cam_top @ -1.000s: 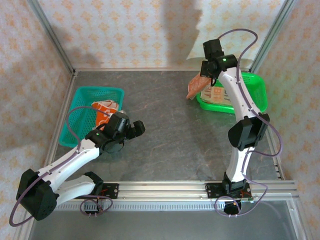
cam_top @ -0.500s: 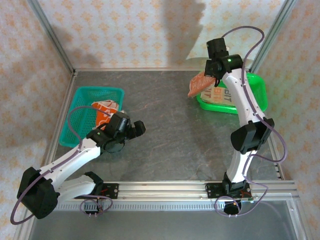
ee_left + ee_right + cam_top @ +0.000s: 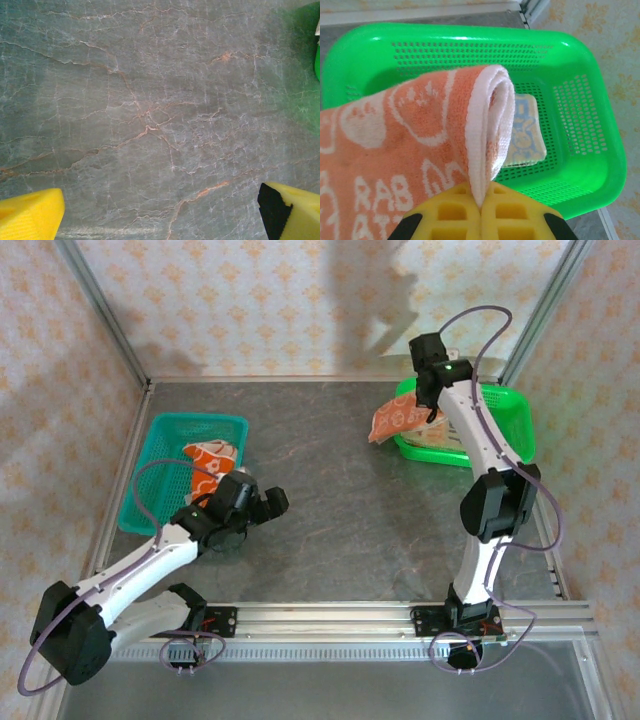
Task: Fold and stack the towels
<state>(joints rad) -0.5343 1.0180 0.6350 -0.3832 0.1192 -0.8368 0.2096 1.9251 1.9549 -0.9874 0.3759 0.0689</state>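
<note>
an orange towel (image 3: 395, 145) is held clenched in the right gripper (image 3: 481, 196) over the green basket (image 3: 592, 130) at the far right corner of the table (image 3: 340, 470), the left gripper (image 3: 161, 212) spread empty, so letting it down into the basket is judged next.

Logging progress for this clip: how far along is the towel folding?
Done: no stack on the table; one orange towel sits in the teal basket. In hand: right gripper pinches a lettered orange towel over the green basket's edge; left gripper open, idle. Left: a pale towel in the green basket.
</note>
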